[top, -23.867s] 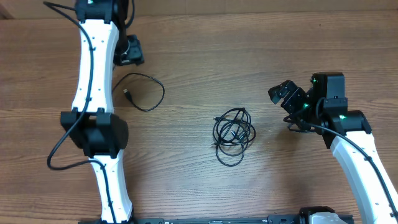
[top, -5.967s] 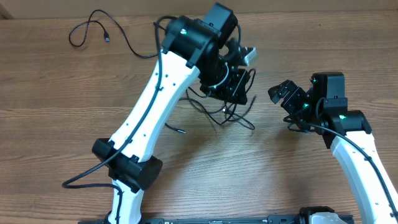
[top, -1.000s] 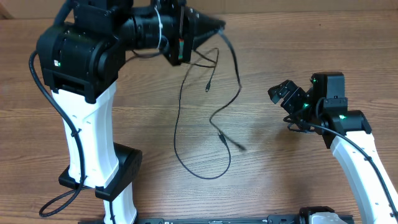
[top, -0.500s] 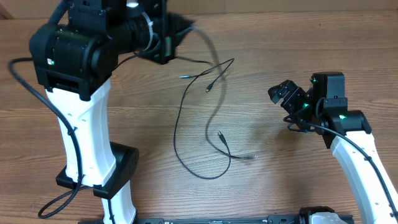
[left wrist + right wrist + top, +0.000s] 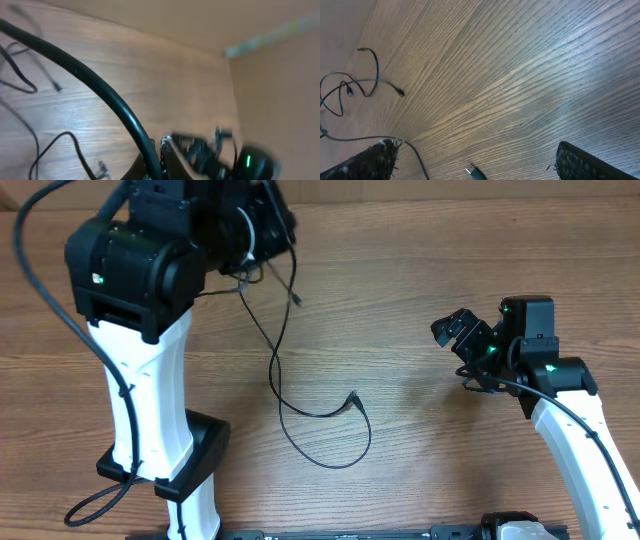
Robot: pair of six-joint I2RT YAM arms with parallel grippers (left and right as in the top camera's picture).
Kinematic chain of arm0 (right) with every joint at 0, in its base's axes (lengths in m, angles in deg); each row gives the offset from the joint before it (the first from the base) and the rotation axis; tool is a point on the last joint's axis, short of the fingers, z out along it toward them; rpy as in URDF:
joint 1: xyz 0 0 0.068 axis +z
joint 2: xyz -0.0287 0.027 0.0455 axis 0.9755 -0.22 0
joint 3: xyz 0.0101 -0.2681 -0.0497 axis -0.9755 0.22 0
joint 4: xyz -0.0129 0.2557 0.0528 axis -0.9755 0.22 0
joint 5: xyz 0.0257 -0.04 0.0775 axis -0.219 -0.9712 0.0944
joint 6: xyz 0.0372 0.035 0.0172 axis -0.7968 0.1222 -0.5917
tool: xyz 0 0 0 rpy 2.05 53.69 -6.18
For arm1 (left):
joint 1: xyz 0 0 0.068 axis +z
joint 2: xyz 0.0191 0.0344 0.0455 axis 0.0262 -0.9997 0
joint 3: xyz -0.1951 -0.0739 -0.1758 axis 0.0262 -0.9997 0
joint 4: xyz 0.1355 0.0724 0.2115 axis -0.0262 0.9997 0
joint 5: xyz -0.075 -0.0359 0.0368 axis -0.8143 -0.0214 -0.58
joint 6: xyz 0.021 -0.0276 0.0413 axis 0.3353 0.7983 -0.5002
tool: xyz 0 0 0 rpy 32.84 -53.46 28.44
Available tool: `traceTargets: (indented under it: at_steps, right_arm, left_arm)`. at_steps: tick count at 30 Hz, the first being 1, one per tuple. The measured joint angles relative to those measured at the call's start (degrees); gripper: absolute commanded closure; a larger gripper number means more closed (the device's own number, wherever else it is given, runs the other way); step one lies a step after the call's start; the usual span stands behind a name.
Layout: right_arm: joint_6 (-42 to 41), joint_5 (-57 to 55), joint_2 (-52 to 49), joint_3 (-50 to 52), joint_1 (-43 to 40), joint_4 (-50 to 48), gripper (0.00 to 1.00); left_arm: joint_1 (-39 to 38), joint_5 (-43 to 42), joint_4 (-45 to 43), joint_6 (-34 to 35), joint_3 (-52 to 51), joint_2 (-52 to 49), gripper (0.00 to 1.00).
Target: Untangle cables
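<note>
The left arm (image 5: 140, 330), at the upper left of the table (image 5: 440, 240), has its left gripper (image 5: 270, 225) closed tight on the cables (image 5: 275, 380), drawn further left than a moment ago. The right gripper (image 5: 455, 330) stays spread wide and empty at centre right. One cable hangs down to a loop at centre, and the strand that trailed right of it has gone.

Since the coil sat bunched mid-table (image 5: 480, 260), I've hauled it apart; my left gripper (image 5: 268, 228) has carried the cables (image 5: 276, 370) up high over the table, clamped shut on them; the strands that swung out rightward are pulled in; the silvery tip is gone from beside the black plug (image 5: 352, 395).
</note>
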Motion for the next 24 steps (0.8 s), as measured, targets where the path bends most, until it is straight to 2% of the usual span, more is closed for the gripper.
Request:
traceTargets:
  at_steps: [5,11,15,18,21,24]
  right_arm:
    - [0.02,0.0,0.0,0.0,0.0,0.02,0.0]
    - [0.02,0.0,0.0,0.0,0.0,0.0,0.0]
    - [0.02,0.0,0.0,0.0,0.0,0.02,0.0]
    - [0.02,0.0,0.0,0.0,0.0,0.04,0.0]
    - [0.0,0.02,0.0,0.0,0.0,-0.02,0.0]
    - [0.0,0.0,0.0,0.0,0.0,0.02,0.0]
  left_arm:
    - [-2.93,-10.47,-0.04,-8.7,-4.96,-0.04,0.96]
    - [-4.17,-36.79,-4.83,-15.32,-9.55,-0.92,0.96]
    - [-4.15,-49.4,-7.65,-15.23,-9.6,-0.96,0.96]
    - [-4.15,-50.82,-7.19,-13.88,-9.6,-0.98,0.96]
    - [-2.99,-46.1,-5.6,-12.2,-9.6,-0.98,0.96]
    - [0.57,-37.48,-1.27,-8.09,-9.99,-0.98,0.96]
